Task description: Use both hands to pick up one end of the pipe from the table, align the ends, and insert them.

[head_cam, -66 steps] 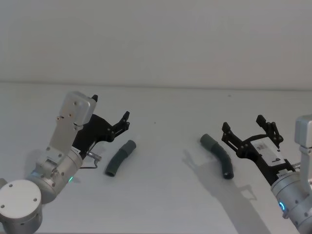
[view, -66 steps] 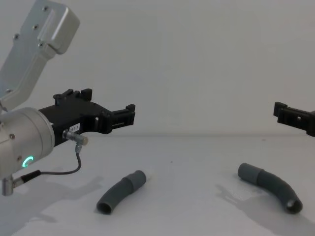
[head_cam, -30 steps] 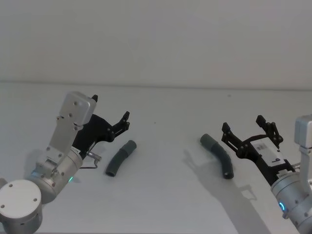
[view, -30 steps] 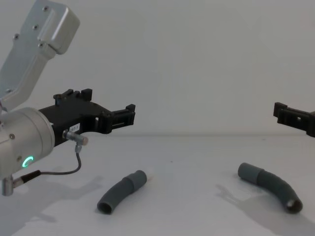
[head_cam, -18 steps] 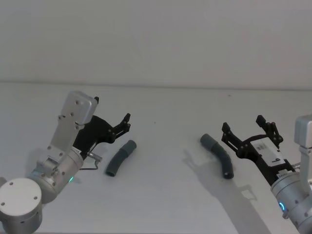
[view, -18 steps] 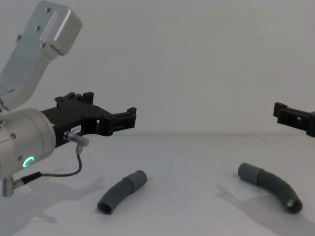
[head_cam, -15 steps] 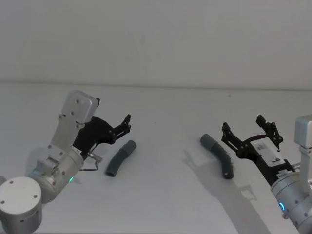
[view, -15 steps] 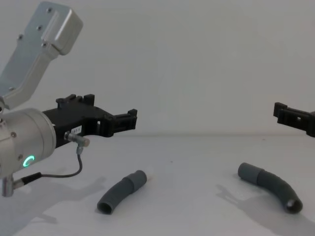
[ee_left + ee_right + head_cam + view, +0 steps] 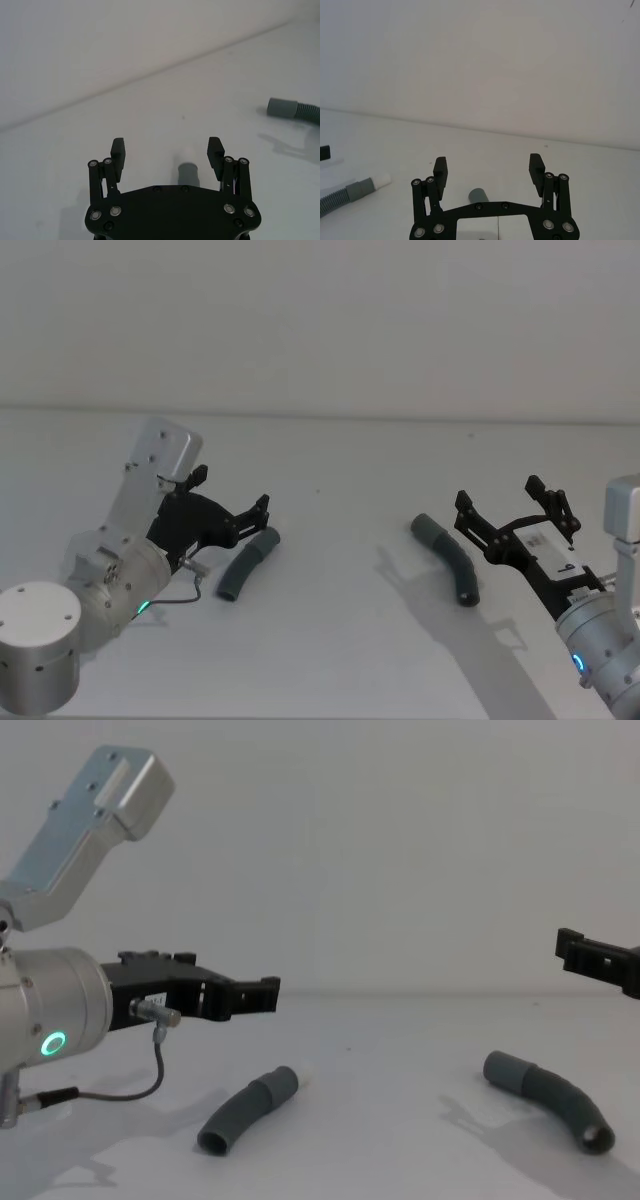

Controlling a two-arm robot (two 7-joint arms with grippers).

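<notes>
Head view: left gripper (image 9: 232, 490), fingers wide, hangs just beside the white-tipped pipe piece (image 9: 247, 564) on the worktop (image 9: 340, 640). Right gripper (image 9: 498, 495), likewise wide, is near the collared piece (image 9: 447, 558).
Wrist views: each piece lies ahead between the fingers, end-on.
Chest view: both pieces flat, ungrasped.

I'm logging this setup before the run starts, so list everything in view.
white-tipped pipe piece: one, dark grey, lying on the table's left side
collared pipe piece: one, dark grey, curved, lying on the right, well apart from the other piece
table: one, white-grey, under both pieces
wall: one, plain pale, behind the table
left gripper: one, black, open, above the table close to the white-tipped pipe piece
right gripper: one, black, open, raised beside the collared pipe piece
</notes>
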